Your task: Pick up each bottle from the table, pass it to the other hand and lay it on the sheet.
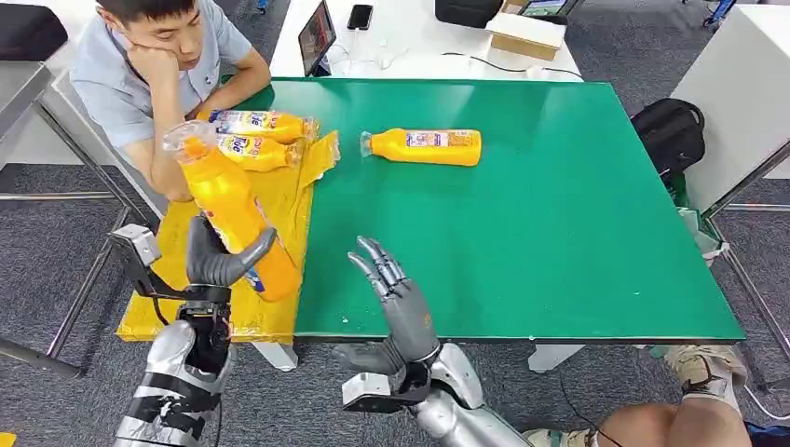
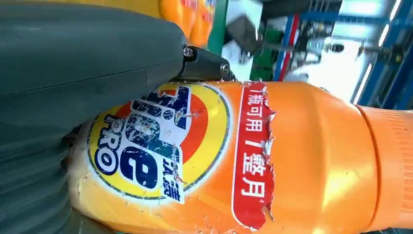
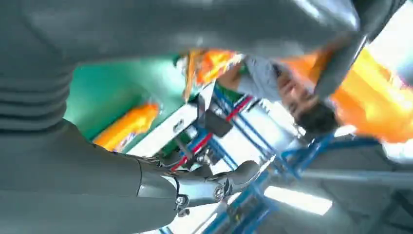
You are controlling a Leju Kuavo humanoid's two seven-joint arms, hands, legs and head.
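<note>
The left hand (image 1: 216, 264) clamped an orange plastic detergent bottle (image 1: 228, 207), tilted above the near yellow sheet (image 1: 279, 200); the right hand (image 1: 396, 300) hung empty, fingers spread. Released high, it might roll into two bottles (image 1: 261, 138) lying farther back.

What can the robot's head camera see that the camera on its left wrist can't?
Of the two, only the head view shows the whole green table, a lone bottle on the bare green, the open right hand and a seated person. Only the left wrist view shows the held bottle's scratched label up close, with its blue letters and a torn red strip. Both share the held bottle gripped in the left hand.
</note>
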